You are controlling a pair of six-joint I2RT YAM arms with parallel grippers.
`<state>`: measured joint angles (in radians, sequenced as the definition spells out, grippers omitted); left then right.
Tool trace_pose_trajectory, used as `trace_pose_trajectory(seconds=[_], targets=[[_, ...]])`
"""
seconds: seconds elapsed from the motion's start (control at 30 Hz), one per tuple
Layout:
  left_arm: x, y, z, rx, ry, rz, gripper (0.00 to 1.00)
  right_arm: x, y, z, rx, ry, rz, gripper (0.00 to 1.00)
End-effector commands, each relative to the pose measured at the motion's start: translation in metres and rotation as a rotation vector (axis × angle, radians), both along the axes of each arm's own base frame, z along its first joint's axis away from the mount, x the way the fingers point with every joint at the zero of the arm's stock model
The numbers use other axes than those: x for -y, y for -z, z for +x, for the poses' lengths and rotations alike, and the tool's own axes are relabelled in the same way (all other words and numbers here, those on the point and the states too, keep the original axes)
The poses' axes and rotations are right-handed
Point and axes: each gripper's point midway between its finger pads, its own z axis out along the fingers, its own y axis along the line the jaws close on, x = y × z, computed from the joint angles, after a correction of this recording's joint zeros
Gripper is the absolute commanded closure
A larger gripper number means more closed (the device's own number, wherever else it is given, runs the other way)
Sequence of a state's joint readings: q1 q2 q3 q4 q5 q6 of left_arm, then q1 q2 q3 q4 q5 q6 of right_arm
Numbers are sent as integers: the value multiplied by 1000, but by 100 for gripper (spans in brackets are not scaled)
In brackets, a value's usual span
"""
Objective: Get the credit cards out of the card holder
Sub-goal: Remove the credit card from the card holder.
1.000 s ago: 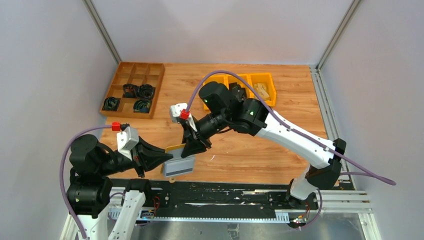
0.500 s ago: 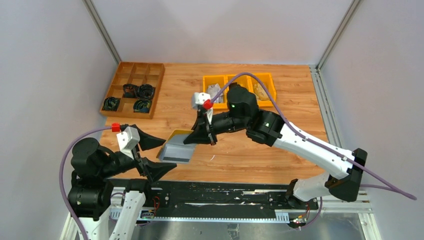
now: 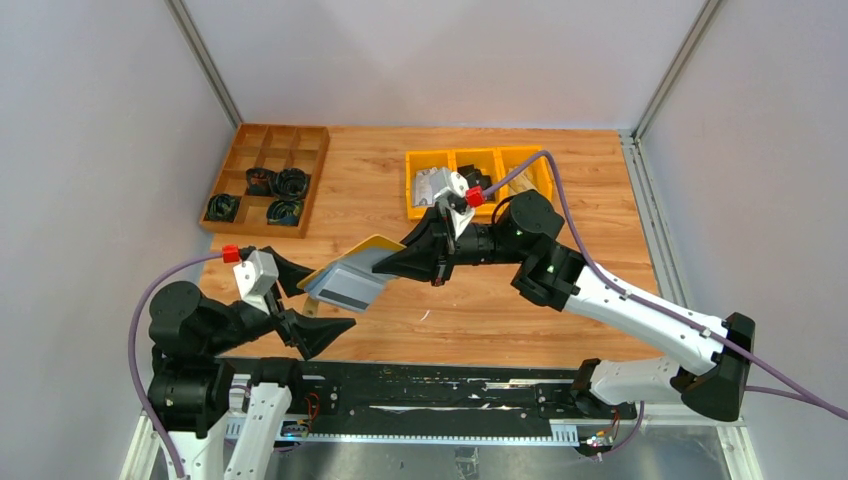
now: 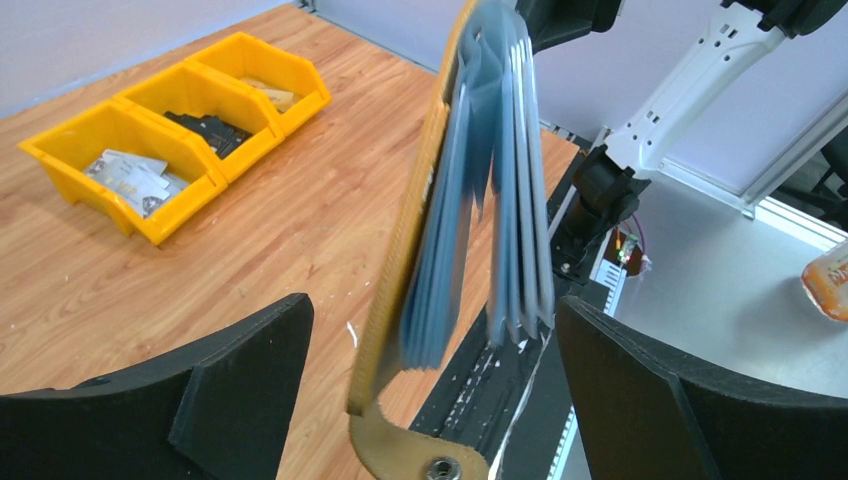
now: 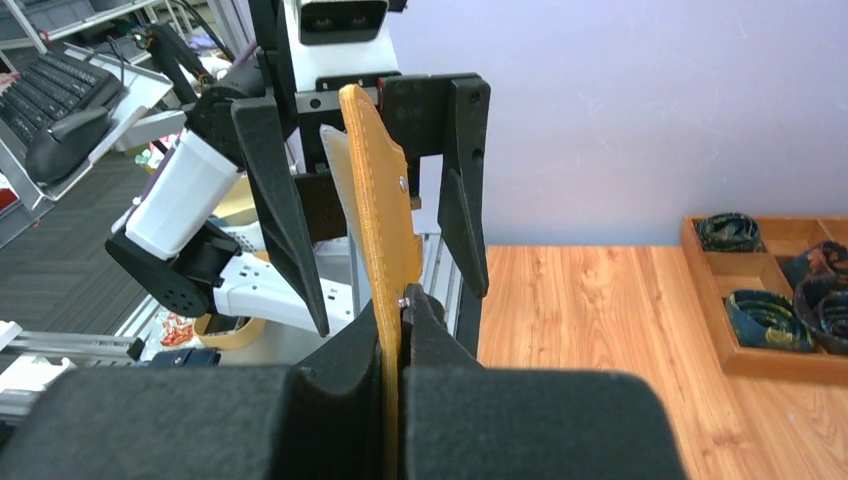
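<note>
The top view shows the right gripper (image 3: 404, 263) clamped on the mustard cover edge of the card holder (image 3: 348, 281). The holder is held tilted above the counter (image 3: 480, 322), at 8 o'clock from its centre. The left gripper (image 3: 312, 302) has its jaws spread wide, one finger on either side of the holder, with no contact visible.

The left wrist view shows the grey-blue sleeves hanging fanned, with the snap tab (image 4: 418, 462) lowest. The top view shows a card with a dark stripe in the outer sleeve. Credit cards (image 4: 128, 175) lie in the end yellow bin (image 4: 180, 210), at 12 o'clock on the counter.

The right wrist view shows the grip line on the cover, but the sleeves are hidden. A wooden tray (image 3: 262, 140) sits at 10 o'clock.
</note>
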<state>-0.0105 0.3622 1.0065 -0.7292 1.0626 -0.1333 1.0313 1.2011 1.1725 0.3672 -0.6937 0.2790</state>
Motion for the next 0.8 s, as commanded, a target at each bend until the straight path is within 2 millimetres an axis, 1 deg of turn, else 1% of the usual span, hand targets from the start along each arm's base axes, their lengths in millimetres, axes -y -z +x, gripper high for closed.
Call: trace_pose_trajectory(seconds=[0.0,0.13,0.27,0.37,0.47,0.57,0.6,0.63,0.77], targets=[[3,-9,-6,49,34,-12,4,10,-31,-4,17,-1,124,100],[5,-12,-12,40,60,-23,10,16,-38,-4,-7,2,179,100],[8,-16,-13,5,82,-41,15,17,-38,-8,-43,-32,194,100],[9,-25,-15,-4,91,-68,14,18,-37,-7,-56,-27,199,100],[12,-39,-16,-8,106,-121,9,17,-34,-7,-74,-26,202,100],[15,-43,-15,-56,121,-185,7,17,-34,-6,-84,-25,202,100],[15,-45,-16,-47,131,-190,7,17,-33,-6,-88,-23,202,100],[16,-44,-17,-58,142,-196,8,17,-34,-6,-91,-21,203,100],[17,-39,-15,-93,162,-190,25,17,-34,-5,-114,-24,202,100]])
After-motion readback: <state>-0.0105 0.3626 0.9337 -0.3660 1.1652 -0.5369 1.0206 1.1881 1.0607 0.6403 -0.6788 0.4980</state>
